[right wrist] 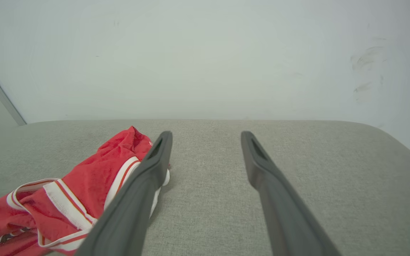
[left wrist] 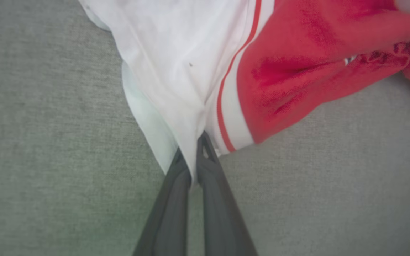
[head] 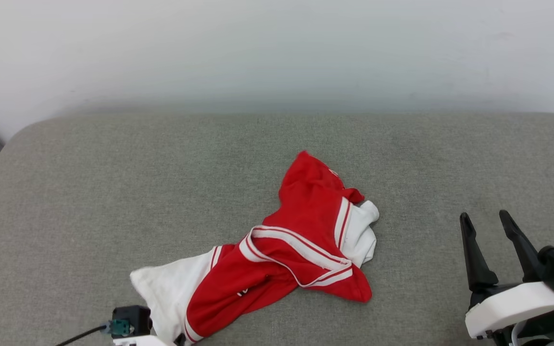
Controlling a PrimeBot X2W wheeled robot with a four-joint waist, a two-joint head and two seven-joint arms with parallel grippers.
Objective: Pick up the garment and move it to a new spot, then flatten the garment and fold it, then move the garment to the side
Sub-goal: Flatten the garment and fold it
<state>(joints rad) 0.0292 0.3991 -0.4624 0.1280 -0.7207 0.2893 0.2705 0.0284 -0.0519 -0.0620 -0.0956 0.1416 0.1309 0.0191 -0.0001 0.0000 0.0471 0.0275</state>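
The crumpled red-and-white garment (head: 282, 240) lies on the grey cushion (head: 89, 192), right gripper (head: 484, 216) nearby, jaws apart.

Soft, even, diffuse light all round.
In my head view the grey padded surface (head: 113, 192) is crisp in the middle and bows at the corners, and the garment (head: 306, 226) casts only a thin, faint shadow. In my left wrist view its white cloth looks washed out, and the fingers (left wrist: 169, 213) of my left gripper (left wrist: 192, 149) are blurred.
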